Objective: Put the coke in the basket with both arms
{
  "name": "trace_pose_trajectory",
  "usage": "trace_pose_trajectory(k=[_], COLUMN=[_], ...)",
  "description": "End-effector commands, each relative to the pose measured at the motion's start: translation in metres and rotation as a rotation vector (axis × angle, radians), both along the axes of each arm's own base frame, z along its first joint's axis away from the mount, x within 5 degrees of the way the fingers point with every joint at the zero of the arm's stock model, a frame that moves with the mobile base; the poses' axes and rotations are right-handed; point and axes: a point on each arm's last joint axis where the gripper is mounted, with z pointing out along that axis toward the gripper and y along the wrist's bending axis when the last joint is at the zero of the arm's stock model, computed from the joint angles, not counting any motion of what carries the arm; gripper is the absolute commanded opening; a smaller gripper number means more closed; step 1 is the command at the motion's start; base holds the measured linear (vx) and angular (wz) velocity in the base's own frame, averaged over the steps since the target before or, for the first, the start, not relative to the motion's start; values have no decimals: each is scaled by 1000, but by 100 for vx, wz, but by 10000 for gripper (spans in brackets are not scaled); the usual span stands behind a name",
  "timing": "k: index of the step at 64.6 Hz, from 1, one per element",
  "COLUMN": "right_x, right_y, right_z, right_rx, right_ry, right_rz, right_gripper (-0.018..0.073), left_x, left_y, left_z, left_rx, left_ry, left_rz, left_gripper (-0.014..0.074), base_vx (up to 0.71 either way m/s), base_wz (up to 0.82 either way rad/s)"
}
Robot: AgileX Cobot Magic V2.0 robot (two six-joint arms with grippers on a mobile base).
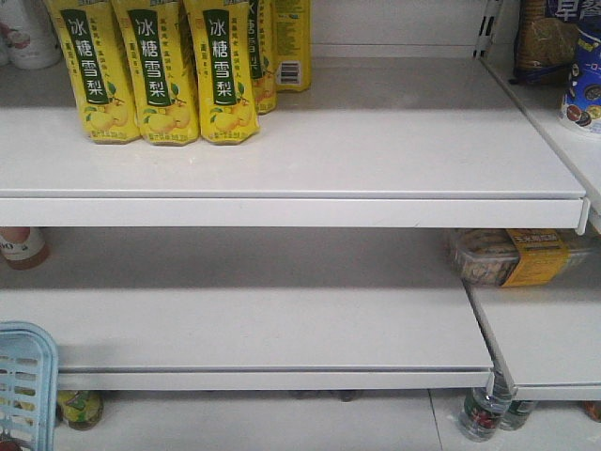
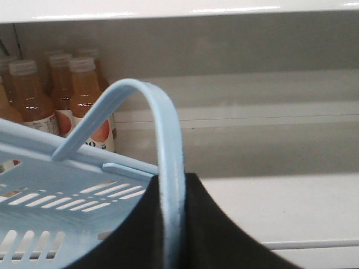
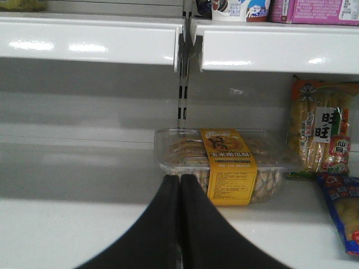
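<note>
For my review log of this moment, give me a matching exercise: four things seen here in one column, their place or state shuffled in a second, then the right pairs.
Things:
1. basket handle
2. right gripper
3. yellow pear drink bottles
4. clear biscuit tray with yellow band

Places or states:
A. standing at the left of the upper shelf
B. jaws closed together, holding nothing
C. lying on a shelf just beyond the closed jaws
D. running up between the left gripper's black jaws

Pairs: 1-D, 2-B, 3-A, 4-C
</note>
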Motion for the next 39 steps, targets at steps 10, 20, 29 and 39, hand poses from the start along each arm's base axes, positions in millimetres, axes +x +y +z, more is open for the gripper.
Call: trace_pose_trajectory(k=[10, 20, 29, 39], right_x=[-11, -11, -11, -10], right_y=[-1, -1, -1, -1], right_z=[-1, -1, -1, -1], right_rx=[-19, -21, -20, -20], right_ry=[-107, -106, -106, -105], right_rz=[-7, -8, -8, -8], right_gripper=[-10, -10, -10, -10], left_x=[-3, -3, -3, -3], left_y=[1, 1, 1, 1], left_z=[27, 27, 27, 27], left_rx=[41, 41, 41, 41], left_ry=[-221, -221, -222, -222], left_rz=[8, 8, 8, 8], left_gripper=[-6, -6, -6, -6], base_vx=[0, 0, 0, 0], base_wz=[0, 0, 0, 0])
